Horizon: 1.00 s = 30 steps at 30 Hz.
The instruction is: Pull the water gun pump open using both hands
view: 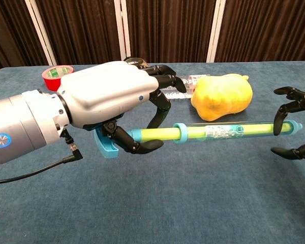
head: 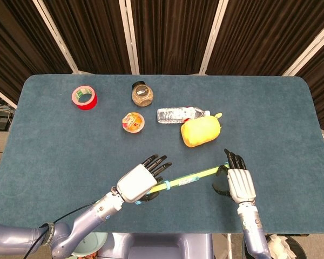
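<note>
head view: water gun (head: 190,177) lying slantwise over the near part of the blue worktop (head: 54,145), thin yellow-green tube with pale blue ends. left robot hand (head: 139,181) wrapped round the tube's left end, fingers curled under, gripping it. right robot hand (head: 235,181) at the tube's right tip, fingers spread and arched around it; cannot tell here whether touching. farther back, well apart from the gun: red tape roll (head: 84,97), jar (head: 142,93), small cup (head: 133,122), clear bottle (head: 178,115) on its side, yellow pouch (head: 201,131) just beside the bottle. chest view: left robot hand (view: 117,99) large in the foreground, dark fingers (view: 145,146) closed around the gun (view: 218,130) near its blue handle, tube held clear above the worktop (view: 157,203) and running rightward. right robot hand (view: 295,122) at the frame's right edge, fingers apart on either side of the blue tip, one fingertip right against the tube end, nothing clasped. pouch (view: 222,96) behind the tube, tape (view: 58,75) far left, bottle (view: 180,86) partly hidden by the left robot hand.
</note>
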### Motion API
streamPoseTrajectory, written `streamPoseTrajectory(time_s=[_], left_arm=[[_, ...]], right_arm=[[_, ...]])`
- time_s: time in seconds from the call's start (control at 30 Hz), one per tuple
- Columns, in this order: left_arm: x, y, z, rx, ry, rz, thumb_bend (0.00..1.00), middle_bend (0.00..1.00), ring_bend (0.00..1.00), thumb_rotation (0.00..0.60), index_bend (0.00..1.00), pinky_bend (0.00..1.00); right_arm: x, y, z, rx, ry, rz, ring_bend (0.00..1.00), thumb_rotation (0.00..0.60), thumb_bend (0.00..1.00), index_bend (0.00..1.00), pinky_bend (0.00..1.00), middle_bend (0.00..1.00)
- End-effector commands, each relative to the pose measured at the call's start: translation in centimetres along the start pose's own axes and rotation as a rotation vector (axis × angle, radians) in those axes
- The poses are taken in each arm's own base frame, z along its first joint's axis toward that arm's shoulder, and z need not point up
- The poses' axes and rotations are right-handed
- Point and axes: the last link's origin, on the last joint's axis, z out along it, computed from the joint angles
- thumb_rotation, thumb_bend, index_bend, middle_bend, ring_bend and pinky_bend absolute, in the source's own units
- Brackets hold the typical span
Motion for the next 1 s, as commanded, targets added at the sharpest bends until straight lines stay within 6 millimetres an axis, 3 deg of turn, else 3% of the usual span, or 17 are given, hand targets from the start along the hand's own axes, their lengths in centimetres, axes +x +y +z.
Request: streamPoseTrajectory(time_s=[0.03,0.57,1.0], left_arm=[[0.07,-0.05,0.01,0.001,0.002,0.001,0.39,0.11,0.02,0.600,0.61,0.15],[0.08,0.03,-0.05,-0.003,0.003,0.010,0.39,0.11,0.02,0.600,0.61,0.15],[0.49,0.33,0.19,-0.004,0.025,0.005,0.39,0.11,0.02,0.600,0.61,0.15]], right_arm=[[0.19,0.10,0.19,-0.006,0.011,-0.002,0.05,0.600,0.27,0.41,0.07,0.05],[0.54,0.14,0.82,-0.017,0.034,0.003,0.05,0.600,0.27,0.38,0.06,0.04],[-0.14,0.30,0.51,-0.026,0.007,-0.011,0.05,0.600,0.31,0.47,0.07,0.04]])
